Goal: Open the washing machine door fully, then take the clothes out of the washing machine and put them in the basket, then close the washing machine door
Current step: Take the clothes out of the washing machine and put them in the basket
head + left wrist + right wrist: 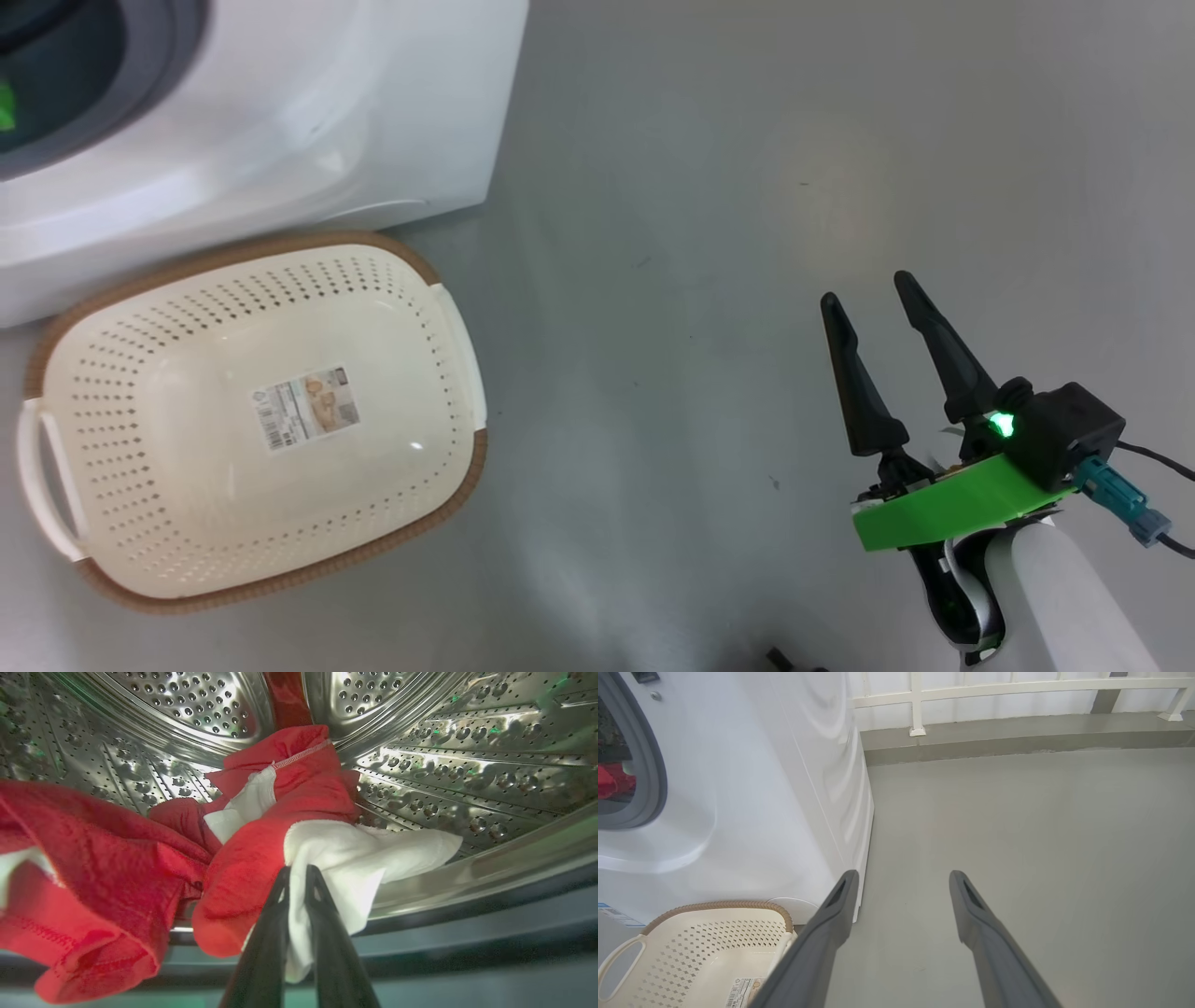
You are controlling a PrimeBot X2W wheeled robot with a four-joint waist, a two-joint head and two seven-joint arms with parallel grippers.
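At the tips of the left gripper [297, 870], pinched a white fold of the clothes [261, 858], fingers pressed nearly together on it. Beyond and left of that gripper, saw the rest heaped red and white against the perforated steel drum [467, 774]. Held the right gripper [866, 291] spread wide over the grey floor [672, 187]. Left of that gripper, well apart, found the basket [140, 373] on the floor just beside the washer [280, 121], sticker [305, 408] showing on its bottom. Farther up and left of the same gripper, glimpsed red cloth behind the washer's grey ring [656, 774].
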